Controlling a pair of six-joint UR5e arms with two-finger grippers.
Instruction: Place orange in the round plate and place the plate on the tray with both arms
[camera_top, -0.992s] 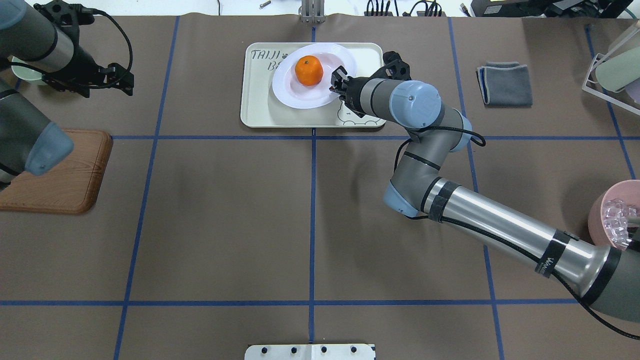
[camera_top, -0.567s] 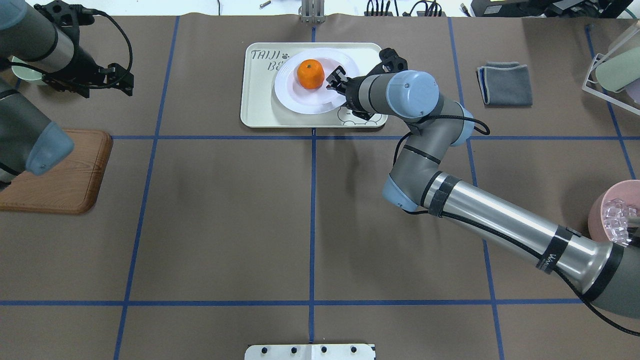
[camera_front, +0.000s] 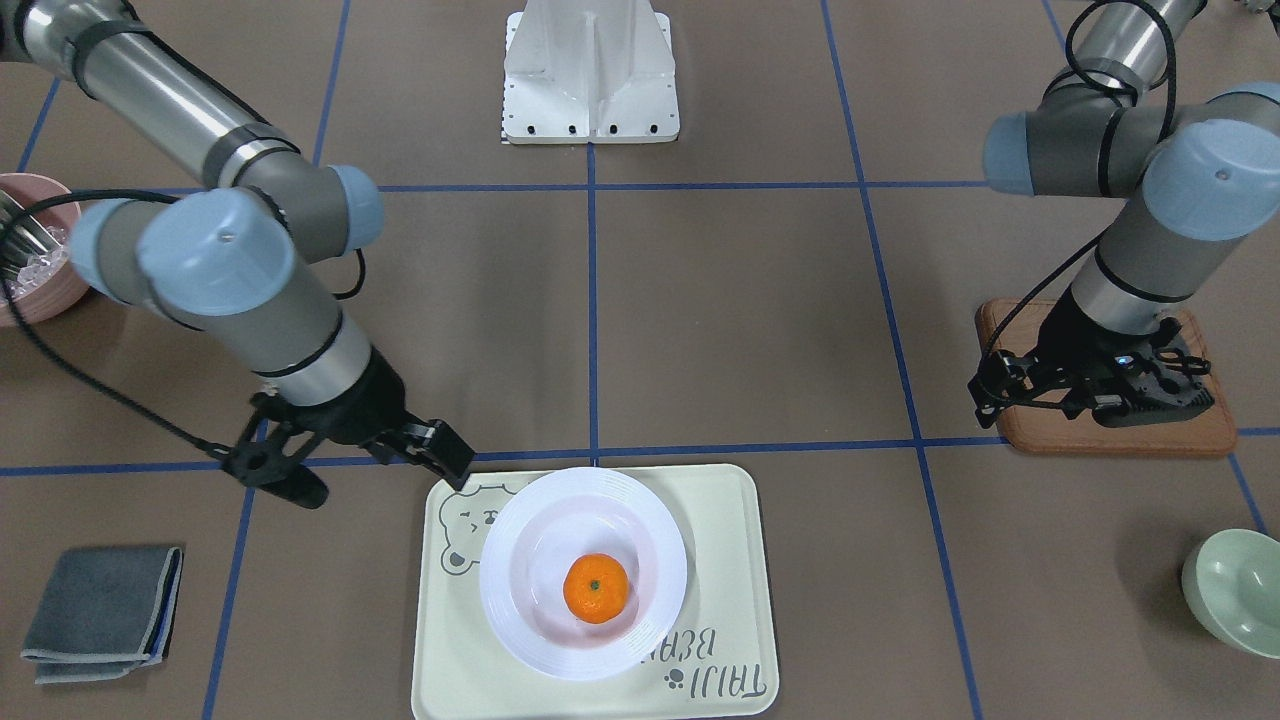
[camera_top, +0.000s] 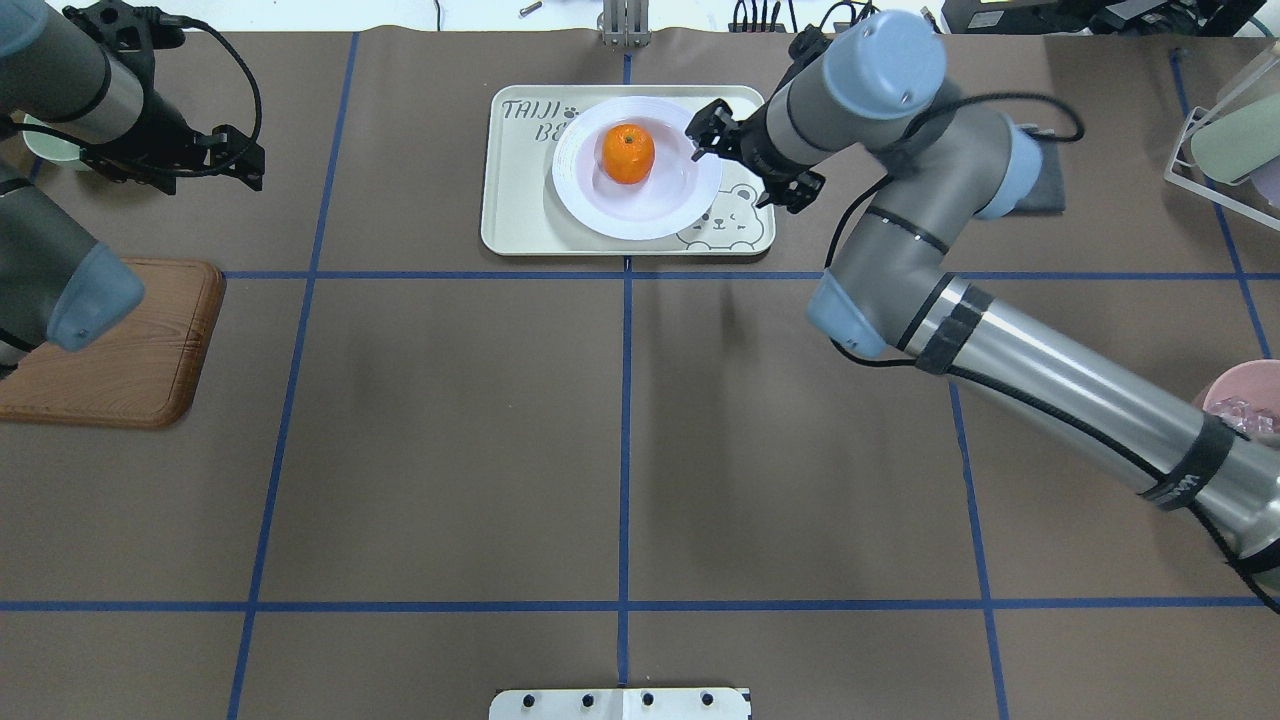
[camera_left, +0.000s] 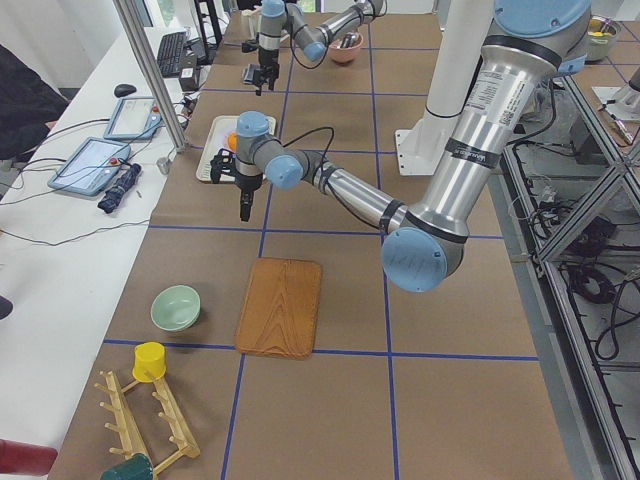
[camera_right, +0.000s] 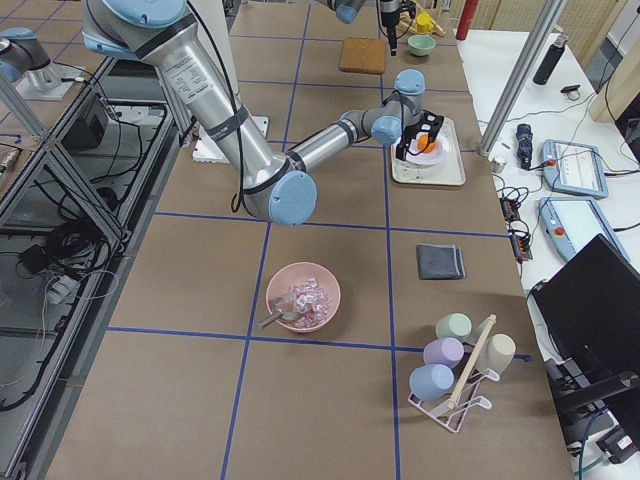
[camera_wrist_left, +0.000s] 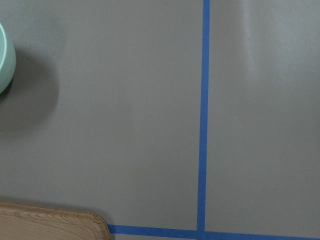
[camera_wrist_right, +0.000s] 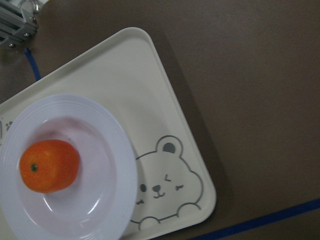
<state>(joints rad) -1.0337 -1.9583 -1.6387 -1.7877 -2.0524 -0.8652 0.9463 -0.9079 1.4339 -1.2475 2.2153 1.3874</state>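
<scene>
Small bright-orange mandarin (camera_top: 628, 153) sits in glossy white ribbed round plate (camera_top: 590, 205) on pale cream rectangular tray (camera_top: 515, 215), upper centre. Left gripper (camera_top: 255, 168) apart, empty. Right gripper (camera_front: 447, 455) wide open. Risk: it clips the rim and the mandarin rolls.

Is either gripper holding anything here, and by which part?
Nothing. The right gripper is off the plate, which lies on the tray with the orange in it; the left gripper is empty.

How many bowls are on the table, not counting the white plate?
2. The pale green bowl sits on the robot's left side, near the wooden board; the pink bowl, holding clear cubes, sits on its right side. No others show in any view.
</scene>
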